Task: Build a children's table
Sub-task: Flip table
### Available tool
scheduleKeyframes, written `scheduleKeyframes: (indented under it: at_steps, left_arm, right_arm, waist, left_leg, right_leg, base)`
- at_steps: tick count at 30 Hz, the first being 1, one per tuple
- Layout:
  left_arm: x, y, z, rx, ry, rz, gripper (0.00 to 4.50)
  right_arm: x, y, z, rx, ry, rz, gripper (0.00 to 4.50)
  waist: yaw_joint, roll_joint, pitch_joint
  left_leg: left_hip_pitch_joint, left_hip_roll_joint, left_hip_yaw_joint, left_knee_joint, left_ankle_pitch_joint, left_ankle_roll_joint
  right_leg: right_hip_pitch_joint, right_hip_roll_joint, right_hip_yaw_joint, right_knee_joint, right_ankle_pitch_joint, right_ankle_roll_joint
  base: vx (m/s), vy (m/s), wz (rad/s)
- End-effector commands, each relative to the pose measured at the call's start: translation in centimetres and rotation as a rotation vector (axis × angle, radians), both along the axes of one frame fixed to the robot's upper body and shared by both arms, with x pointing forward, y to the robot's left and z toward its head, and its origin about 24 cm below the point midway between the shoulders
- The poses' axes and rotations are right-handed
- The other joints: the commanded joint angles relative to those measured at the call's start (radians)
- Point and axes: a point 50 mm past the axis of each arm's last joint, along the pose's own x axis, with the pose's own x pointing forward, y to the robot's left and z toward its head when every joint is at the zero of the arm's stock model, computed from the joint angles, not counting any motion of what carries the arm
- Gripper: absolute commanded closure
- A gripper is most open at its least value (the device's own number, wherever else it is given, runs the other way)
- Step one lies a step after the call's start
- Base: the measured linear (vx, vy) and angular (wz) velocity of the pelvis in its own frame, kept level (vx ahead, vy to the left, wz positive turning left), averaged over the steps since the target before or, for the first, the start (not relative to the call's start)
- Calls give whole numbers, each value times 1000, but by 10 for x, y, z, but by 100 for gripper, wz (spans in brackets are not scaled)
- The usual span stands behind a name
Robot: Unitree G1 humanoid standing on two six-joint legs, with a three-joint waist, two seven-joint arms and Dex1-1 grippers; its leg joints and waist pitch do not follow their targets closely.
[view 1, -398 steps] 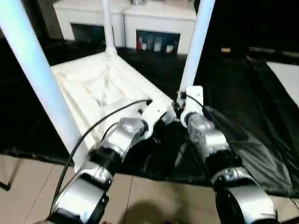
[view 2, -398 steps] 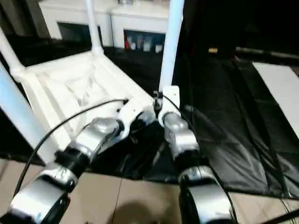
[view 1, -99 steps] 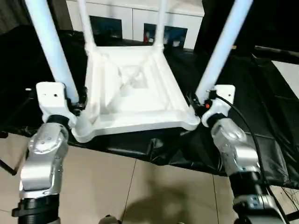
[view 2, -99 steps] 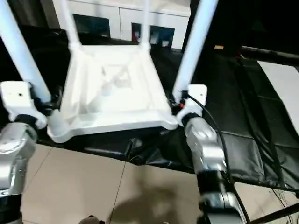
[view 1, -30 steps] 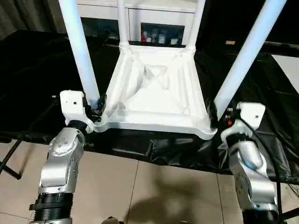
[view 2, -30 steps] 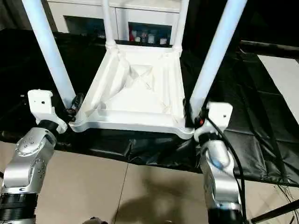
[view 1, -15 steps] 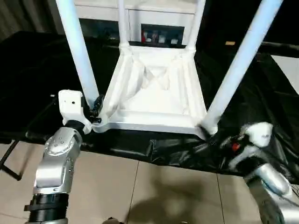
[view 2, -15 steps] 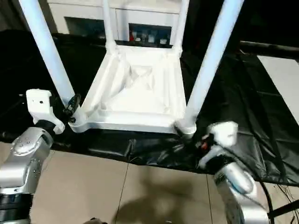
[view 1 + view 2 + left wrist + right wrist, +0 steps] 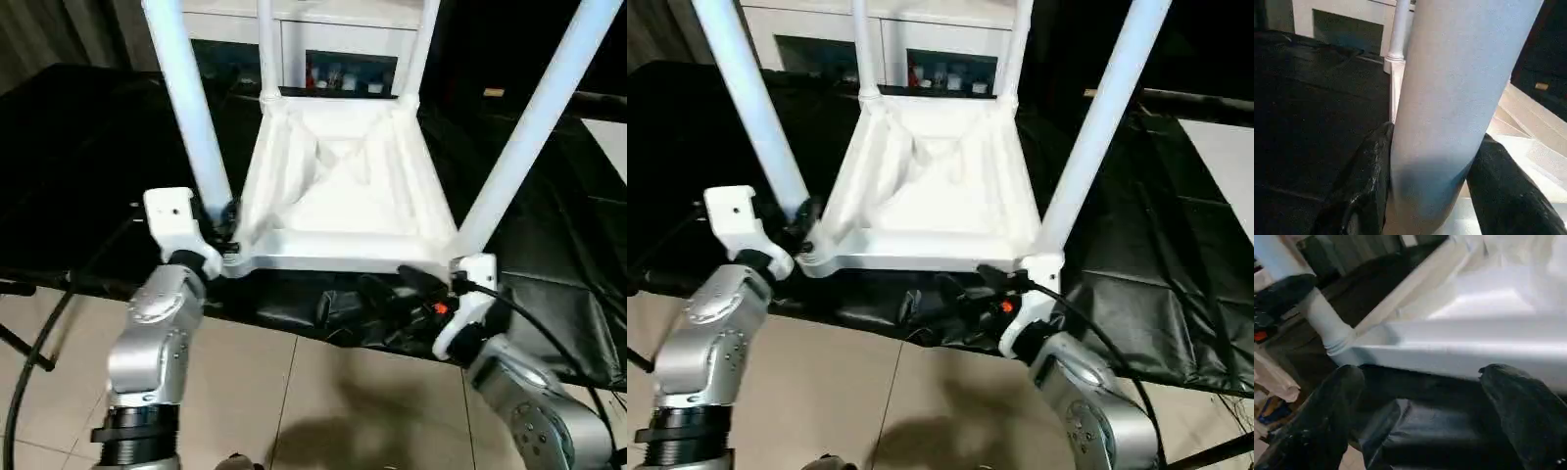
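A white plastic children's table (image 9: 338,201) lies upside down on black sheeting, four tapered legs (image 9: 191,108) pointing upward.

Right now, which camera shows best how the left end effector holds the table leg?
The left wrist view: its black fingers hug the near-left leg on both sides. The head views show the left end effector from behind, fingers mostly hidden.

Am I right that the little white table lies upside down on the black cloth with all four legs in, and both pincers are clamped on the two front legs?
Not quite. Only the left pincer grips a leg, as the left wrist view shows. The right pincer hangs open below the table top's edge, holding nothing, as the right wrist view shows. The rest is right: the table is upside down on the black cloth, four legs in.
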Motion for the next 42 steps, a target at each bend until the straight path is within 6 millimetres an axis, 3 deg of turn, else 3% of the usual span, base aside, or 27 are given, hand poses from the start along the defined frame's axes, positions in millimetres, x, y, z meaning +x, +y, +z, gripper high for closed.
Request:
scheduleKeyframes:
  at_steps: [1,5,10,15,21,23,25,33,38,42]
  left_arm:
    - [-1,-17,24,-151,-109,-76,253]
    - [-2,-17,27,-196,-114,-47,253]
    - [-3,-16,30,-284,-125,-30,253]
    - [-4,-19,34,-393,-134,-18,253]
    - [-6,-28,33,-427,-120,-42,253]
    - [-6,-28,33,-425,-117,-40,253]
    - [-6,-27,32,-429,-115,-32,253]
    - [-6,-27,33,-436,-112,-31,253]
    - [-7,-30,32,-446,-109,-40,253]
    - [-9,-35,32,-446,-108,-58,253]
  right_arm:
    - [9,-6,2,57,58,-84,2]
    - [21,-11,1,161,160,-181,0]
    - [25,-10,3,167,150,-192,0]
    - [32,-7,2,191,195,-228,0]
    - [55,1,18,353,102,-242,0]
    - [60,5,22,378,67,-219,0]
    - [65,8,23,385,52,-211,0]
    - [93,13,15,342,60,-362,0]
    - [108,22,12,430,112,-403,0]
    - [118,28,11,510,147,-445,0]
  waist:
    - [0,-4,-67]
    - [1,-4,-67]
    - [11,-5,-72]
    - [11,-6,-71]
    - [12,0,-74]
    - [13,-4,-75]
    - [15,1,-76]
    - [8,2,-77]
    - [9,0,-80]
    - [1,-1,-78]
  left_leg:
    - [9,8,3,-65,-173,23]
    - [12,8,4,-65,-168,13]
    - [9,8,7,-62,-112,13]
    - [10,7,9,-61,-125,11]
    - [13,10,9,-60,-115,9]
    - [10,10,10,-58,-103,14]
    - [10,9,10,-57,-85,20]
    - [12,9,13,-57,-105,6]
    - [12,10,13,-56,-92,21]
    - [11,10,15,-56,-108,32]
  right_leg:
    - [44,-52,36,-87,-159,-133]
    - [41,-50,35,-86,-153,-124]
    - [48,-51,35,-77,-47,-128]
    - [48,-52,36,-78,-72,-127]
    - [46,-50,35,-75,-48,-115]
    - [48,-50,34,-71,-11,-124]
    - [50,-51,34,-68,14,-131]
    - [46,-54,32,-68,-24,-154]
    - [50,-51,32,-61,28,-151]
    - [49,-53,31,-63,8,-163]
  base:
    - [0,0,0]
    - [0,0,0]
    - [0,0,0]
    - [0,0,0]
    - [0,0,0]
    - [0,0,0]
    - [0,0,0]
    - [0,0,0]
    - [0,0,0]
    - [0,0,0]
